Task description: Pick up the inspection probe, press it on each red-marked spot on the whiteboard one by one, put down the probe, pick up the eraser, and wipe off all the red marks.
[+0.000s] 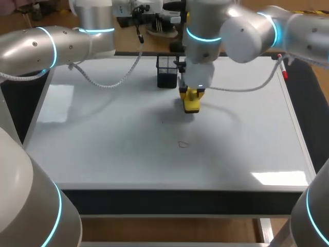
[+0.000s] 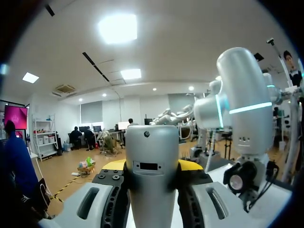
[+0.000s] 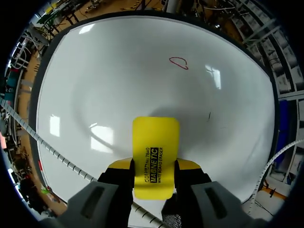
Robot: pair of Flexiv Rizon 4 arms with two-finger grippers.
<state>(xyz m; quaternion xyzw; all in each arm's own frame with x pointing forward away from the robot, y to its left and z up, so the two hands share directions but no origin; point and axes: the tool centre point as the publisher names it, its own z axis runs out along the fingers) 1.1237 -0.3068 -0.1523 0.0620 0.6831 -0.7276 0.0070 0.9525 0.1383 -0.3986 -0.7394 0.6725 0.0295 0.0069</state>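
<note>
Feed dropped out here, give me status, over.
Right end effector shut on yellow rectangular whiteboard eraser, over white whiteboard. Left end effector shut on silver cylindrical probe, held aloft. One red loop mark ahead of eraser; nothing between.

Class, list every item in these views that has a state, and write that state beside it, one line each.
right end effector: shut on the eraser.
eraser: gripped, held over the whiteboard, short of the red mark.
left end effector: shut on the inspection probe.
inspection probe: gripped, pointing out at the room.
red mark: not wiped off.
whiteboard: lying flat.
mesh holder: upright on the board's far edge.
</note>
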